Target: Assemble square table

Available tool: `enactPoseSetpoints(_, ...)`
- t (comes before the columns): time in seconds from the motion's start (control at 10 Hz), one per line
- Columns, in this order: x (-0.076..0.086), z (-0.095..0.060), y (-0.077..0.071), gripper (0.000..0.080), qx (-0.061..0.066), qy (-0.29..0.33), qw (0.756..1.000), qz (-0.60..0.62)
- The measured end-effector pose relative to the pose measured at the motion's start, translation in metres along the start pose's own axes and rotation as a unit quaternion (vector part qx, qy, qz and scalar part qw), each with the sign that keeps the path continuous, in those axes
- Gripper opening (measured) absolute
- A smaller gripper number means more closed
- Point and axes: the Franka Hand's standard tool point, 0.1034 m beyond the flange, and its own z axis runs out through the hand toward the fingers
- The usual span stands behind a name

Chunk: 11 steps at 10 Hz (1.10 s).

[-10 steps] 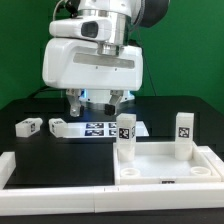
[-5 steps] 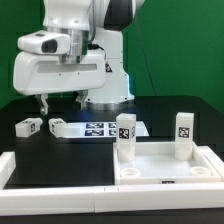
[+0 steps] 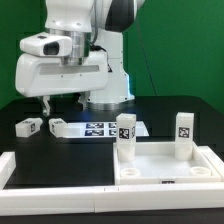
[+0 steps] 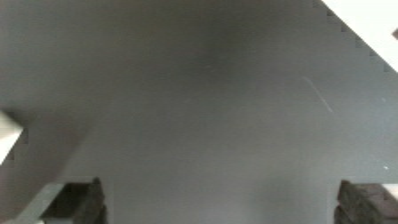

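Exterior view: the hand (image 3: 61, 103) hangs open above the black surface (image 3: 165, 108) at the exterior view's left, its two fingers spread wide with nothing between them. Just beyond it on the near side lie the left loose leg (image 3: 27, 125) and the right loose leg (image 3: 58, 125), both on their sides and close together, the right one just beside the marker board (image 3: 100, 129). At the near right sits the square slab (image 3: 155, 160), with the left upright leg (image 3: 125, 135) and the right upright leg (image 3: 184, 131) standing at its far corners. Whether they are fully seated cannot be told.

A descent onto either lying leg looks risky. With the pair so close, one wide finger could land on the neighbour or nudge it away. An off-centre pinch could leave the leg tilted, so that it jams at the slab's hole. Carrying it right could also clip an upright leg.

Wrist view: only bare dark surface shows between the dark fingertips (image 4: 71, 203), which are far apart. Only part of a leg is in sight, at the left edge, so the hand is not yet lined up over one, and lowering from here would close on nothing.
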Motion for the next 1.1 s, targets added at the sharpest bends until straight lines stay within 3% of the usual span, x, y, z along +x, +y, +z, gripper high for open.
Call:
enactPoseSetpoints(0.3, -0.040, 0.023, -0.039, 0.0649, 0.051, -0.139, 0.988, 0.043)
enactPoseSetpoints(0.4, -0.045, 0.028, -0.050, 0.0649, 0.053, -0.170, 0.984, 0.031)
enactPoseSetpoints(0.8, -0.044, 0.031, -0.052, 0.0649, 0.071, -0.289, 0.955, 0.006)
enactPoseSetpoints(1.0, -0.058, 0.026, -0.037, 0.0649, 0.080, -0.341, 0.937, 0.010)
enactPoseSetpoints(1.1, -0.059, 0.027, -0.032, 0.0649, 0.079, -0.338, 0.938, 0.016)
